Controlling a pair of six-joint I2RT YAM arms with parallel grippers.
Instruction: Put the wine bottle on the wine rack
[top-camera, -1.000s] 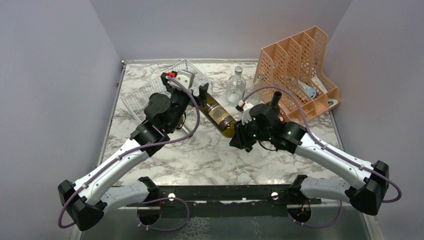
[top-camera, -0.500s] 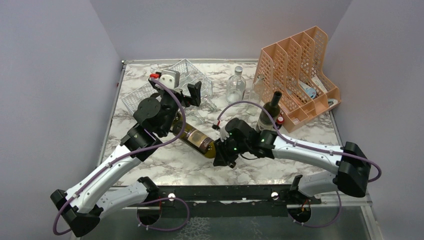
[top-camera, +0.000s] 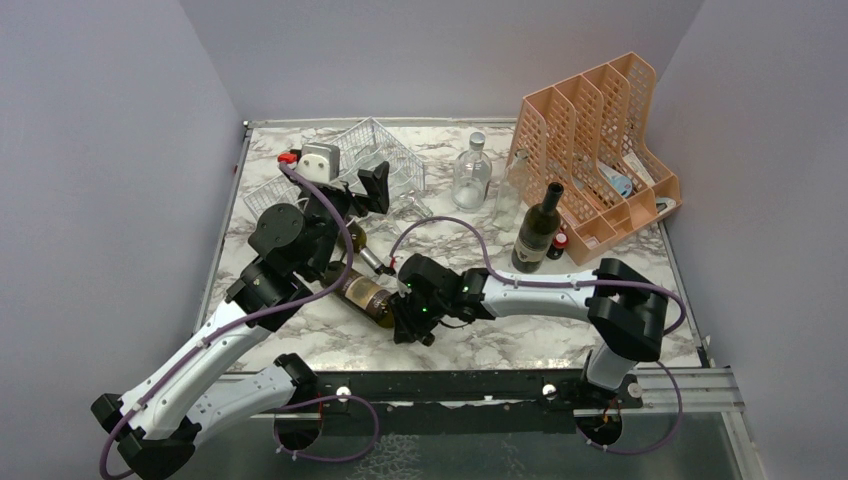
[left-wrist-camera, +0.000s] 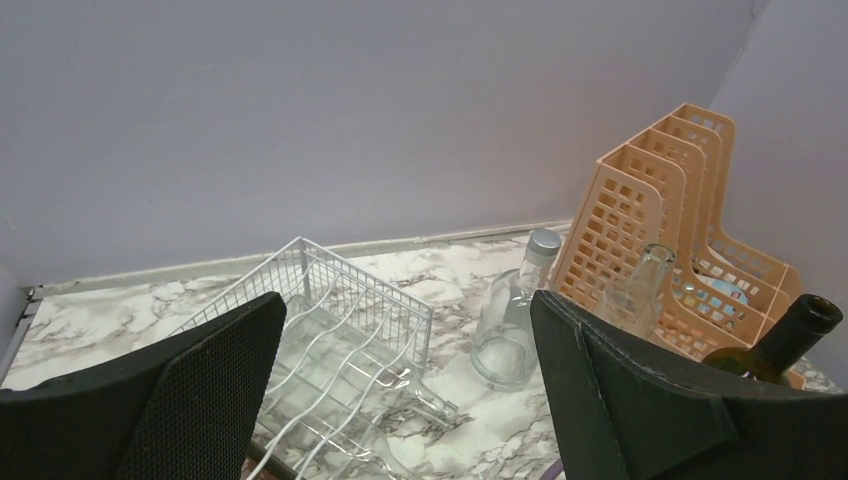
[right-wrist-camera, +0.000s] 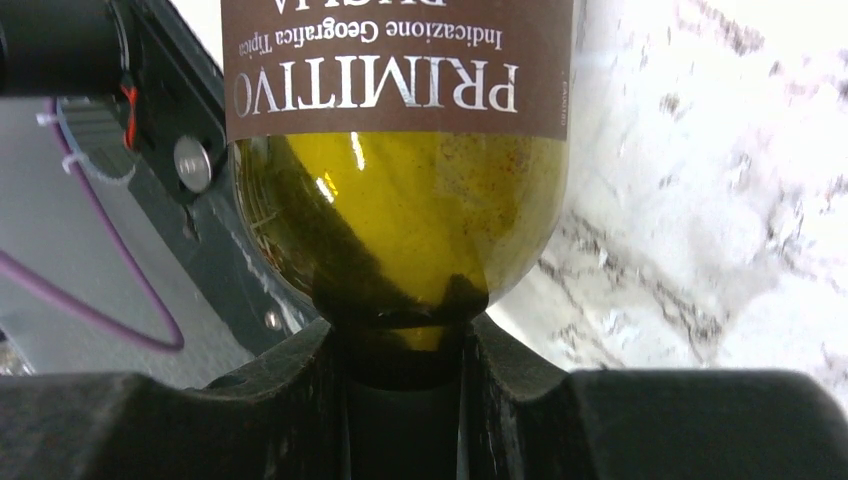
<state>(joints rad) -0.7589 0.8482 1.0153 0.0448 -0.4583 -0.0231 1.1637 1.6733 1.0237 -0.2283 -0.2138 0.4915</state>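
The wine bottle (top-camera: 365, 297), olive-green glass with a brown "PRIMITIVO" label, lies nearly flat at the near left of the table. Its far end is tucked under my left arm. My right gripper (top-camera: 402, 318) is shut on its neck. The right wrist view shows the bottle (right-wrist-camera: 400, 200) narrowing into my right gripper (right-wrist-camera: 400, 345). The white wire wine rack (top-camera: 345, 158) stands at the back left, tilted. My left gripper (top-camera: 368, 195) hangs open and empty above the rack's near right side. The left wrist view shows the rack (left-wrist-camera: 330, 300) beyond my left gripper (left-wrist-camera: 405, 395).
A clear bottle (left-wrist-camera: 440, 405) lies in the rack with its neck sticking out. A clear bottle (top-camera: 472, 172) stands behind the middle, and another (left-wrist-camera: 638, 292) stands by the peach file holder (top-camera: 590, 140). A dark wine bottle (top-camera: 535, 232) stands in front of the holder.
My right gripper has carried the wine bottle from the table's middle towards the near left. My left gripper has drawn back left and up, away from the bottle.
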